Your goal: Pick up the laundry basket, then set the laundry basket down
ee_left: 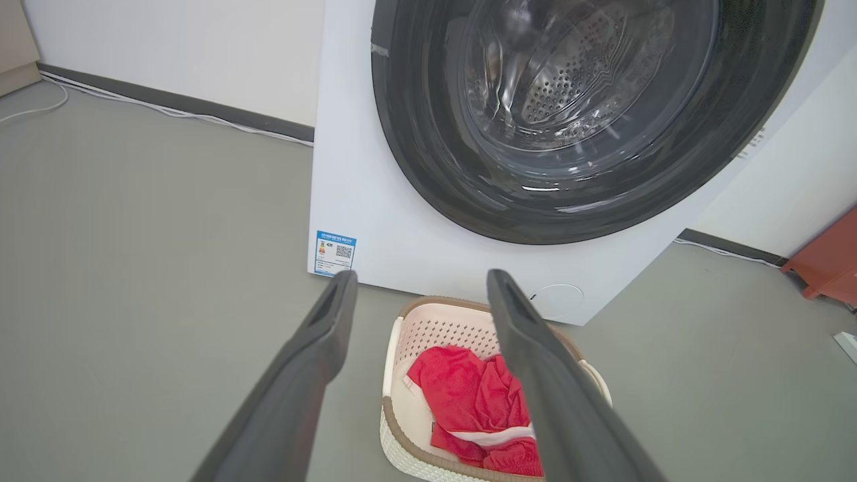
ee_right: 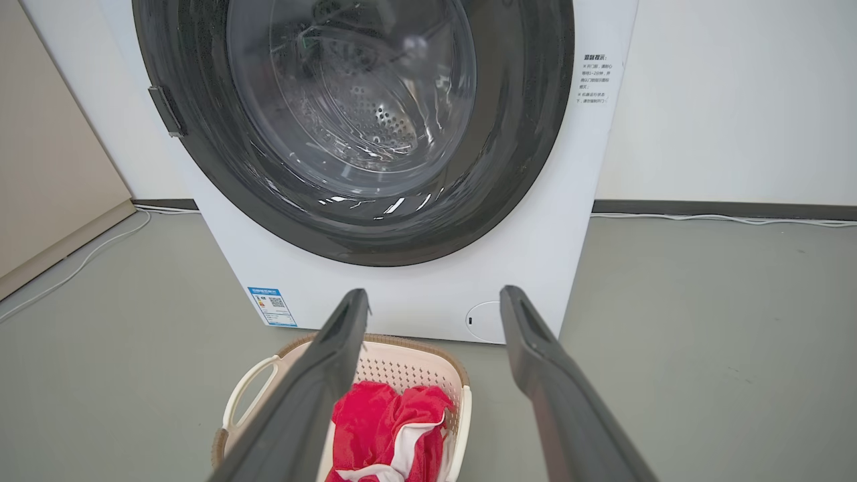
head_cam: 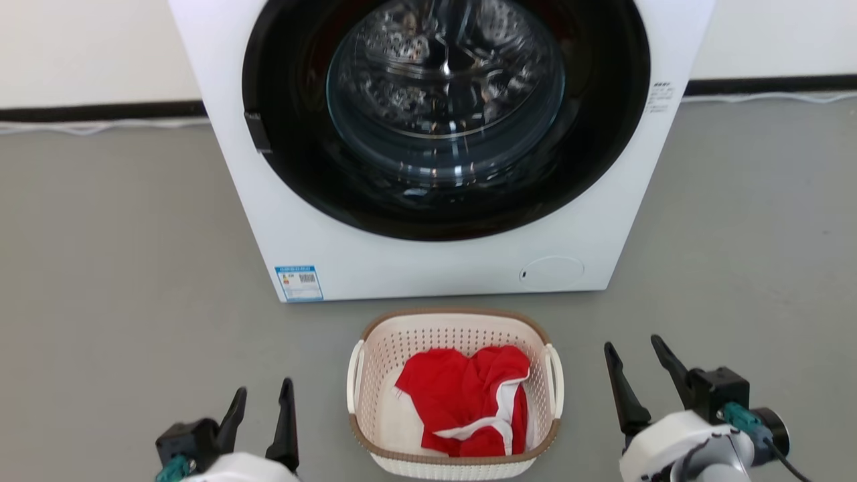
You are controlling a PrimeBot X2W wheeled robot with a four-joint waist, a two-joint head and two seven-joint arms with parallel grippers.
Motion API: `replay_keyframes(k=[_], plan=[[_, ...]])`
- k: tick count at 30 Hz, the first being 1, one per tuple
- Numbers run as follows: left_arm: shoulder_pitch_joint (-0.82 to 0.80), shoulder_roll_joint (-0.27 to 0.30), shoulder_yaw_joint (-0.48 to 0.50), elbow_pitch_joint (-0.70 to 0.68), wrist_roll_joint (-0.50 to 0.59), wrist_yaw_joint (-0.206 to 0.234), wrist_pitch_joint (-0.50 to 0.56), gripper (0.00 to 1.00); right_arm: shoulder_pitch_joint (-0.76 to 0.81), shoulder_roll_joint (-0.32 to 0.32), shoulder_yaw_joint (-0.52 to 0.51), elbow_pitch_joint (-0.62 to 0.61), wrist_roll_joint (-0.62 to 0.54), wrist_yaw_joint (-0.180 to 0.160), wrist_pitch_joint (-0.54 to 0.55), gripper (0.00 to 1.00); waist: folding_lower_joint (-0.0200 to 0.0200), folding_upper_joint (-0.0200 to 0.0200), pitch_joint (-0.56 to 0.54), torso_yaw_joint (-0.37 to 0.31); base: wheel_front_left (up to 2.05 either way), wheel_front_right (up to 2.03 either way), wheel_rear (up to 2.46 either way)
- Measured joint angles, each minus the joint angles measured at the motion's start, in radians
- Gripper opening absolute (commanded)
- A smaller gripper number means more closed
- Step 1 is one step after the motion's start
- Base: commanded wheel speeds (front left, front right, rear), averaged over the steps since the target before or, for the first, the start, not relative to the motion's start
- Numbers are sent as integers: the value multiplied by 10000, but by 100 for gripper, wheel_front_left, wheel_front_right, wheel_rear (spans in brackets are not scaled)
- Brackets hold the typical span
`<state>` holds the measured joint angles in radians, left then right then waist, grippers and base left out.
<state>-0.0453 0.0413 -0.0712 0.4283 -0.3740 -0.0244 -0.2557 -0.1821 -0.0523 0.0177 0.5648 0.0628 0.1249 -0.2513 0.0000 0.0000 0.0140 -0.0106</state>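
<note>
The laundry basket (head_cam: 375, 355), cream-white with a brown rim and white loop handles, rests on the grey floor just in front of the washer, holding a red and white garment (head_cam: 472, 398). My left gripper (head_cam: 263, 393) hovers open to the basket's left, clear of its handle. Open as well, my right gripper (head_cam: 633, 349) is off to the basket's right, apart from it. The left wrist view has the basket (ee_left: 428, 328) between and below my fingers (ee_left: 315, 361). In the right wrist view the basket (ee_right: 402, 365) lies low and left, partly behind one finger (ee_right: 315, 388).
A white front-loading washer (head_cam: 428, 268) with a closed dark round door stands right behind the basket. Grey floor spreads to both sides. A cable (head_cam: 100, 126) runs along the wall's dark baseboard. A red-brown object (ee_left: 830, 261) sits at the far right of the left wrist view.
</note>
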Motion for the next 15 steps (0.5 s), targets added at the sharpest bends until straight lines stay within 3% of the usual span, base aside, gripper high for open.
replay_keyframes(k=[9, 10, 15], plan=[[678, 6, 222, -669, 161, 155, 0, 100, 531, 6, -155, -623, -109, -2, 0, 100, 0, 0, -299, -144, 0, 0, 0], [703, -2, 238, -669, 155, 153, -2, 0, 602, 10, -153, -623, -105, -4, 2, 0, 0, 0, -302, -145, 0, 0, 0], [1047, -104, 222, -69, 140, 151, 4, 0, 1097, 56, -140, -40, -98, -13, 19, 0, 0, 0, -307, -143, 0, 0, 0]])
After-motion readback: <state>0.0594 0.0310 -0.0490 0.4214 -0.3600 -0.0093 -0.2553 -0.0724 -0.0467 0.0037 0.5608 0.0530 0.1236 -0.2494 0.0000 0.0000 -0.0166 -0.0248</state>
